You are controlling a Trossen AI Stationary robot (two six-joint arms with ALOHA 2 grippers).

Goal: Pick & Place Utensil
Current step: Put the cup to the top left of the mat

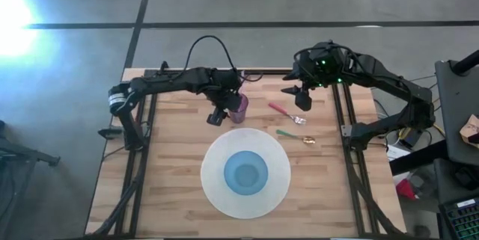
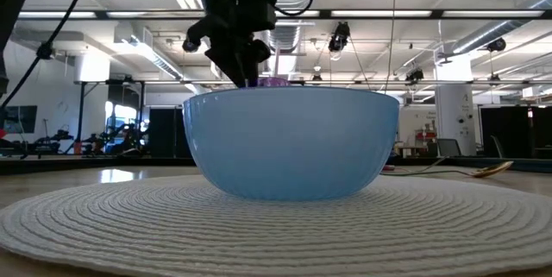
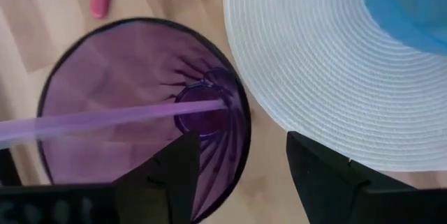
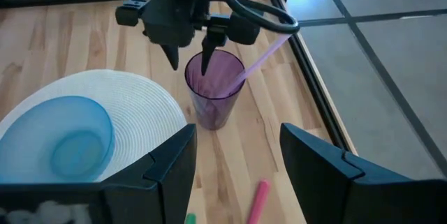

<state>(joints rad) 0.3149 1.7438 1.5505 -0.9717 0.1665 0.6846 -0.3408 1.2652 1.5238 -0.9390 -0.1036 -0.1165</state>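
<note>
Purple utensil (image 3: pixel 105 121) sits in the purple cup (image 1: pixel 239 109): one end down at the cup base, shaft leaning out over the rim. In the right wrist view it sticks out of the cup on the side toward the table edge. Which kind of utensil it is, can't tell.

Cup is upright on the wooden table (image 1: pixel 165 165), just beside the rim of the white woven placemat (image 1: pixel 281 188); touching or not is unclear. Blue bowl (image 1: pixel 246 173) sits centered on the mat.

Left gripper (image 1: pixel 218 114) is right at the cup, fingers spread open. Right wrist view shows one finger (image 4: pixel 209 56) dipped inside the cup mouth, the other outside the rim on the mat side. It's not clamped on anything. Left wrist view looks straight down into the cup, with mat and bowl edge alongside.

Two more utensils lie on the table between cup and right arm, beside the mat: pink-handled utensil (image 1: pixel 281 110) nearer the cup, green-handled utensil (image 1: pixel 288 133) with a gold-colored end close to the mat's edge. The two lie apart.

Right gripper (image 1: pixel 303 99) hangs above the table near the back right, over nothing, fingers open, empty, well apart from the cup.
</note>
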